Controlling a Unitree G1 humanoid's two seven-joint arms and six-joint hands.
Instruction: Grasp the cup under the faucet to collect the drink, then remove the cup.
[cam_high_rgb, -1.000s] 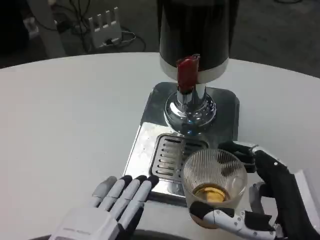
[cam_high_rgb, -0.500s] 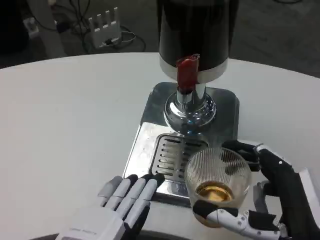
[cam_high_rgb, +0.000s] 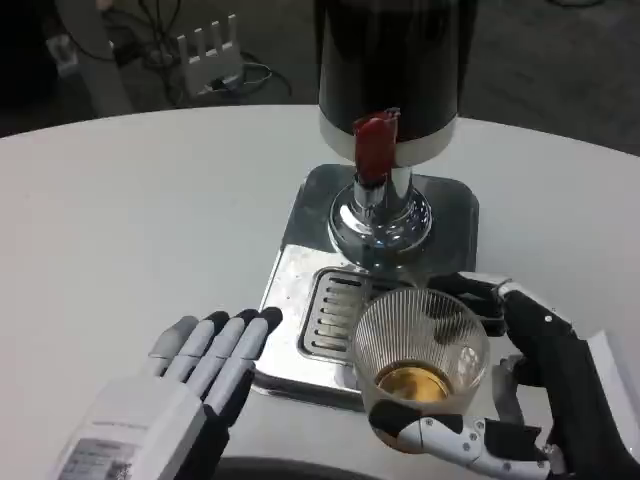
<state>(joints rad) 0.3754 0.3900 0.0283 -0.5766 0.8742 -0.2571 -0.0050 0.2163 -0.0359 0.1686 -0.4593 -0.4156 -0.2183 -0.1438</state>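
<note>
White table (cam_high_rgb: 150, 200) carrying a dispenser (cam_high_rgb: 392, 70) with red faucet (cam_high_rgb: 375, 145) on a steel drip tray (cam_high_rgb: 330, 310), toward the far edge. Right hand (cam_high_rgb: 520, 400), fingers clamped around the ribbed glass cup (cam_high_rgb: 420, 355) (amber drink at its bottom), at the tray's near right corner. Left hand (cam_high_rgb: 185, 395), flat, fingers together, beside the tray's near left corner.

My view looks down on a round white table (cam_high_rgb: 130, 220). Past its far edge the floor (cam_high_rgb: 560, 70) is dark. At the upper left, on that floor, I see a white power strip (cam_high_rgb: 212, 50) with a tangle of dark cables (cam_high_rgb: 150, 30) running beside it. A white upright post (cam_high_rgb: 95, 50) stands near the cables.
</note>
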